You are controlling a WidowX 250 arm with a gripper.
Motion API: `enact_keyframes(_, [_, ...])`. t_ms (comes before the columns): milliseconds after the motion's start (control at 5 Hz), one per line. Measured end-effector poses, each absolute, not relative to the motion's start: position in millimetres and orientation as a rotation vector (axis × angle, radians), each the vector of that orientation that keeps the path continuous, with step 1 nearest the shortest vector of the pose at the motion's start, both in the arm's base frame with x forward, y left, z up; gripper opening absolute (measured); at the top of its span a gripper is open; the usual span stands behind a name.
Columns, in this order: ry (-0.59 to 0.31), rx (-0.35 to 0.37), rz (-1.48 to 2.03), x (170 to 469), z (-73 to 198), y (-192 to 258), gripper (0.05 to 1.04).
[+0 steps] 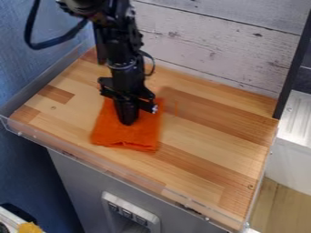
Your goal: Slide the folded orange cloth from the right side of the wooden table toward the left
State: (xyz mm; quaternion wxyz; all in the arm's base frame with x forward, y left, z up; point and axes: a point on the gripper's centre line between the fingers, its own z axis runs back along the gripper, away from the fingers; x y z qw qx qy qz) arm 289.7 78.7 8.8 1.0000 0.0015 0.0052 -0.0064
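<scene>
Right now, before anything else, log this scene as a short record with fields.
gripper: pointing down at the orange cloth; contact unclear
cloth: orange, spread mostly flat, near edge slightly rumpled
surface: striped wooden counter
cloth position: left of the counter's middle in view
behind: whitewashed plank wall
left side: blue wall

This looks like a toy kitchen, probably set up in a robotics lab. A butcher-block countertop (206, 141) sits on a grey base (79, 175), with a clear plastic lip (121, 175) in front, whitewashed planks (213, 50) behind and a black robot arm (124, 59) above.
</scene>
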Motion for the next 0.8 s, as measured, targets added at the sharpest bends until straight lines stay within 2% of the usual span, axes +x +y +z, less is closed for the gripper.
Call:
enact_keyframes(200, [0.055,-0.005,-0.007,283,13,90,0.237])
enact_keyframes(400, [0.051,-0.002,-0.006,285,35,90,0.493])
enact_keyframes(600, [0.04,0.002,0.008,294,56,87,0.791])
enact_keyframes(800, [0.025,0.004,0.003,310,75,77,0.994])
